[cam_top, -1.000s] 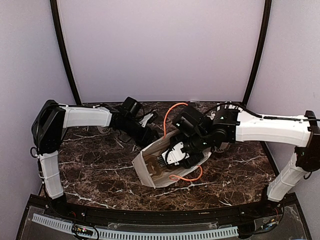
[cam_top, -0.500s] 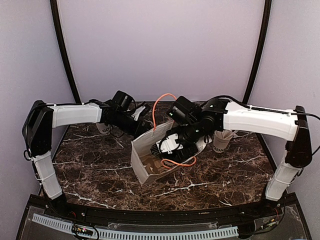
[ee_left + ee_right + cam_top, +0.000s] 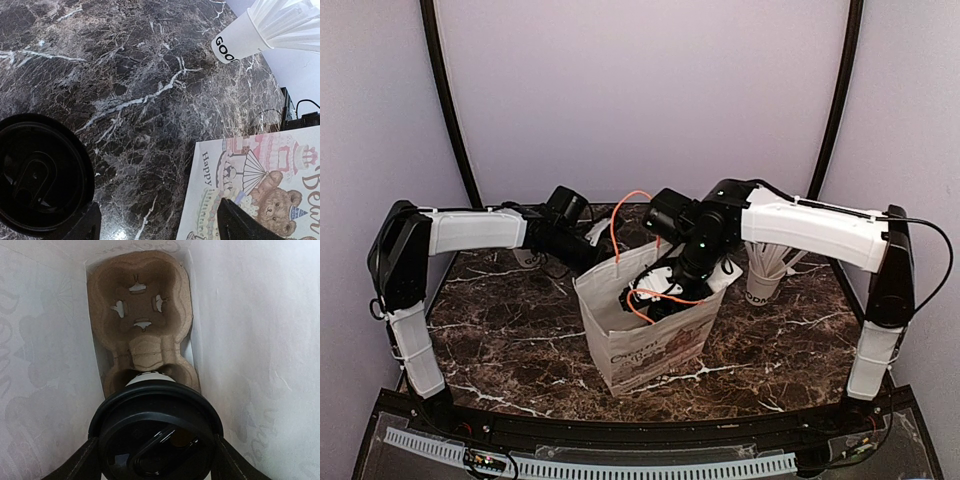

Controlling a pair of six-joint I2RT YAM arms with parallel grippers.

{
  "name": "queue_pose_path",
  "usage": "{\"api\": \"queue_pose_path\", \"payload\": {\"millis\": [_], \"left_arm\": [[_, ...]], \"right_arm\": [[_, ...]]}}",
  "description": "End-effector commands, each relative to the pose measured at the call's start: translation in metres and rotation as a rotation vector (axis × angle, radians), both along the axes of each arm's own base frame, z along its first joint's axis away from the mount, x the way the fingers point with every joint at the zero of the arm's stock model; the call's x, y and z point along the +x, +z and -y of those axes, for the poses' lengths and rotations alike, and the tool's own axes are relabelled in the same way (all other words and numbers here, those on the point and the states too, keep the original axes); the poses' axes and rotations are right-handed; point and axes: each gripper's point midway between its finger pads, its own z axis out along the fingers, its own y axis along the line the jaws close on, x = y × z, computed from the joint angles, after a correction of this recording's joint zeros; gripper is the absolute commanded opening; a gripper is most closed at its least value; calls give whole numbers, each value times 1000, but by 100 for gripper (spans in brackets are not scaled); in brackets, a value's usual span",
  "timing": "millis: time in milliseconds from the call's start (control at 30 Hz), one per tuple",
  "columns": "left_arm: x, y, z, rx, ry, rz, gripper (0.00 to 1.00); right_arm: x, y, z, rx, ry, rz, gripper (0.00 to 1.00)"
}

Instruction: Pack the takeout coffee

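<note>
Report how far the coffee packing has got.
Done: the paper bag stands upright with a cardboard cup carrier at its bottom. In hand: the right gripper holds the takeout coffee inside the bag, above the carrier's near slot. Left: seat it, release, withdraw. The left gripper is open beside the bag.

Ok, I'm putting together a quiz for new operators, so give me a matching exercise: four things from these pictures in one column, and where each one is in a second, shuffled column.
Things
1. paper bag
2. cardboard cup carrier
3. takeout coffee
4. cup of straws

Places
A. between the right fingers
B. standing upright on the table
C. beside the bag, on the right arm's side
D. lying at the bottom of the bag

Pairs: 1-B, 2-D, 3-A, 4-C
</note>
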Motion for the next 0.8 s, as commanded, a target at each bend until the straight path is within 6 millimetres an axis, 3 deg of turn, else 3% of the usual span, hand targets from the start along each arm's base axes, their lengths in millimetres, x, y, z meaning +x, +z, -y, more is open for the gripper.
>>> {"api": "queue_pose_path", "payload": {"millis": [0,200,367,467,767], "left_arm": [[-8,-3,0,-6,-30,-12,82],[-9,-2,-1,-3,-28,-9,82],[-10,-2,-5,8,-22,-6,83],[-12,-3,-6,13,-20,-8,82],[-15,0,-9,17,-19,-6,82]], "right_arm": [[-21,-9,12,-77,-20,-141,37],[8,-31,1,-31,-117,-9,37],[21,-62,11,-92,-162,86,34],[18,-76,19,-148,-165,104,33],[6,-71,28,-151,-62,151,35]]}}
